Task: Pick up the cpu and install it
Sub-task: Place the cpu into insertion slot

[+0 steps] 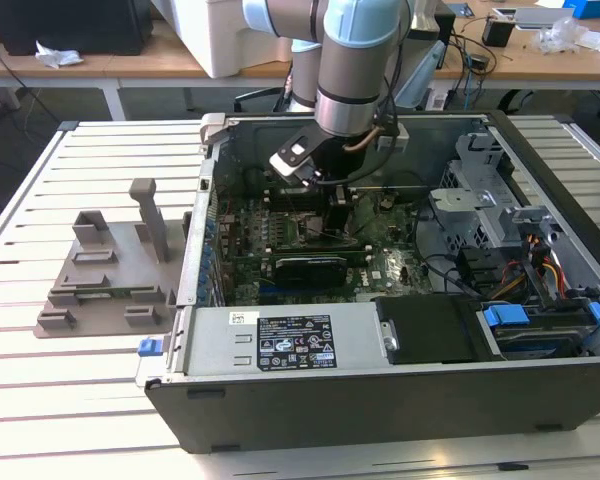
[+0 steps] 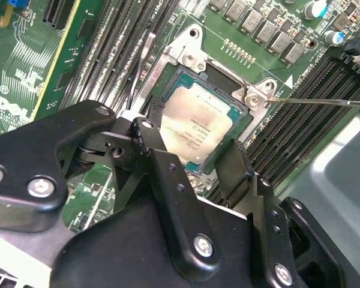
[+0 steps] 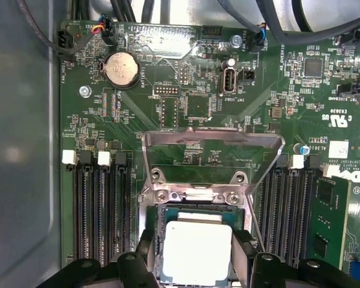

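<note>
— Where do we find the cpu (image 2: 207, 123)?
— We find it in the socket (image 2: 255, 99) on the motherboard (image 3: 276, 78), inside the case (image 1: 380, 400), below the gripper (image 2: 195, 153). Memory slots (image 3: 99, 210) flank it on 2 sides. The tray (image 1: 100, 290) lies outside, at the exterior view's left.

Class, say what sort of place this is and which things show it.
Probably a robotics lab or workshop: a robot arm reaches into an open computer case on a slatted table, cluttered desks behind.
</note>
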You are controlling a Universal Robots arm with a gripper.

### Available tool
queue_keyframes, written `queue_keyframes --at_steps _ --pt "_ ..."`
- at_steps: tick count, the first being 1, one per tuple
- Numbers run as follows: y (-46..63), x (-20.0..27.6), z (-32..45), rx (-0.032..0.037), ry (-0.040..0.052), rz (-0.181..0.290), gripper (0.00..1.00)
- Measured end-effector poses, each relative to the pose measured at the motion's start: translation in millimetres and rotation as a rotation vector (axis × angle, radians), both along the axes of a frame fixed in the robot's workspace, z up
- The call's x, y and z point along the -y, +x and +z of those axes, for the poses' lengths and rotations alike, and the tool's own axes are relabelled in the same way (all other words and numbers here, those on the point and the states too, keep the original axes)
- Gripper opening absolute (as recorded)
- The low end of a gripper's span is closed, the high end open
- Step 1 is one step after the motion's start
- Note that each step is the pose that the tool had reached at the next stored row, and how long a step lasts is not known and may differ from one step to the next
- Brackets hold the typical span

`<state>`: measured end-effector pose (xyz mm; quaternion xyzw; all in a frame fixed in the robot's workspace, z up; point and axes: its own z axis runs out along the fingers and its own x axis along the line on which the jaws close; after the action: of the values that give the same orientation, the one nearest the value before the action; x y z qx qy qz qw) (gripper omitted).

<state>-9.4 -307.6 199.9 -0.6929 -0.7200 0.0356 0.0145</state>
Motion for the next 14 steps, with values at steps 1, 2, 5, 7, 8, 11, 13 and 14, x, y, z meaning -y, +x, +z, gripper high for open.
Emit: queue_keyframes --at_steps 1,2,5,7,8,11,13,14 --pt "0.1 -0.1 0.0 0.0 0.0 0.003 0.61" --pt "0.3 -0.6 0.0 -0.0001 -0.0003 0.01 0.61" --pt "0.6 -2.6 0.0 -0.0001 0.0 0.024 0.61" --pt "0.6 -2.6 0.7 -0.0001 -0.0037 0.025 0.61" --pt "0.5 -2.3 1.3 -0.0001 -0.0048 0.025 0.61" --pt "0.5 -1.0 1.7 0.0 -0.0075 0.026 0.61" --pt "0.5 -0.5 1.7 -0.0001 -0.0107 0.026 0.61" --pt "0.5 -0.3 1.8 -0.0003 -0.0136 0.026 0.61"
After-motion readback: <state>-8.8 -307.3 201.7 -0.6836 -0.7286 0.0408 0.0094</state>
